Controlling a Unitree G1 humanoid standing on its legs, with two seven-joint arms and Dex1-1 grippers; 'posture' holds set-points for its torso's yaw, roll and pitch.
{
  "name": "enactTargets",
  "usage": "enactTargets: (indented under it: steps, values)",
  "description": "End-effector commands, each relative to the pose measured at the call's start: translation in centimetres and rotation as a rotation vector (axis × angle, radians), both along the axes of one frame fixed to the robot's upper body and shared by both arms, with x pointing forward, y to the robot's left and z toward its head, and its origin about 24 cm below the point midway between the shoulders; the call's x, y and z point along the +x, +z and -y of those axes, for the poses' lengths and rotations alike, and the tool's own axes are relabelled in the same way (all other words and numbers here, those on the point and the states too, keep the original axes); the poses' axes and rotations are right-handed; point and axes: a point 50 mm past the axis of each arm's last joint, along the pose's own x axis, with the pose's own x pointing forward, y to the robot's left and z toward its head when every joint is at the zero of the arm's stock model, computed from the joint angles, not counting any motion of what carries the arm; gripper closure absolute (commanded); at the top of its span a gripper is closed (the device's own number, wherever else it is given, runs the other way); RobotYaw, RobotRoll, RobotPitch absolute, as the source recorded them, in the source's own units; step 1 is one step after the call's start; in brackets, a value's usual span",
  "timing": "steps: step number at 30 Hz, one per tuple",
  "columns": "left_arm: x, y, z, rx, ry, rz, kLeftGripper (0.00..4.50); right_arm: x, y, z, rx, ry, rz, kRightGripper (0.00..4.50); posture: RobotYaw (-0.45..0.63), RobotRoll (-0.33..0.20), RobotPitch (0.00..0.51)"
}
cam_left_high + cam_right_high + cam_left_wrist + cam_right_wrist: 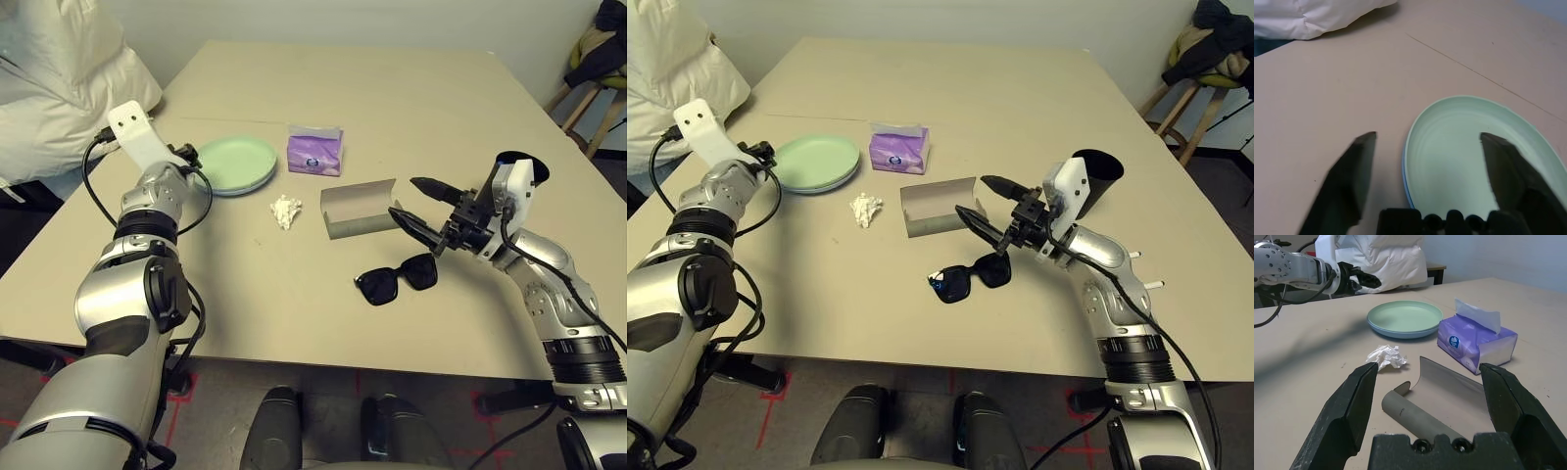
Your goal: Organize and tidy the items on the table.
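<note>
Your right gripper [416, 206] is held sideways, released, beyond the black sunglasses [397, 279]; your right wrist view is showing the grey-brown oblong glasses case [1442, 404] instead. Your left gripper [1427, 142] is gaping at the stacked pale green and light blue round plates [1484, 152].

Plates [236, 164] left, tissue pack [315, 150] beside, case [359, 209] behind sunglasses [396, 278] (tissue [285, 210] left of case)

Jaws apart; glasses case [1437, 404] open; tissue [1385, 356] beyond.

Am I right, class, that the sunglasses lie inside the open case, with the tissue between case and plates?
Not quite. The sunglasses lie on the table, outside the open case and nearer the robot, as the left eye view shows. The tissue does lie between case and plates.
</note>
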Motion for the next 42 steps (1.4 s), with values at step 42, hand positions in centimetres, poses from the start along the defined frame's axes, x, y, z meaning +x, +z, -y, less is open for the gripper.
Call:
enactTargets:
  steps: [42]
  values:
    - [-3.8,-5.4,6.6,0.436,-1.180,-0.157,0.02,-0.2,-0.1,0.4,-0.026,-0.090,-0.081,0.00,0.17,0.000,0.084]
